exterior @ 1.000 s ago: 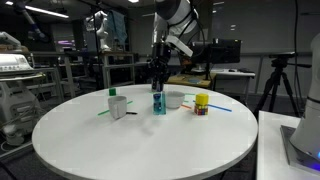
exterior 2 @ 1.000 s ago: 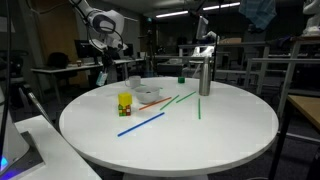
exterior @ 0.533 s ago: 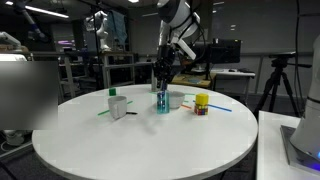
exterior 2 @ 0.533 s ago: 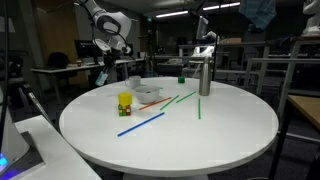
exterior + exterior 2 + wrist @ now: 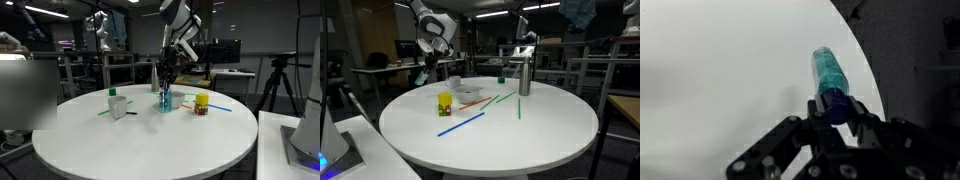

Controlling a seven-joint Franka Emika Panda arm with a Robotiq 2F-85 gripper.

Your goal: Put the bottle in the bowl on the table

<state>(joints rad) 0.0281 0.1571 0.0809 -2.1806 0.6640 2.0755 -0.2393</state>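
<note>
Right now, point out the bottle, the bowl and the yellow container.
bottle (image 5: 827, 70), wrist view, on its teal body.
bowl (image 5: 178, 100), in an exterior view, on its outer wall.
yellow container (image 5: 202, 104), in an exterior view, on its side.

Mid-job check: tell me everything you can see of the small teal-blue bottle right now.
The small translucent teal-blue bottle looks like plastic, with a darker blue cap. The black Robotiq gripper is shut on that cap, one finger on either side. In an exterior view the bottle hangs tilted, cap up, next to the small round white bowl above the large round white table. Whether its base touches anything cannot be told.
</note>
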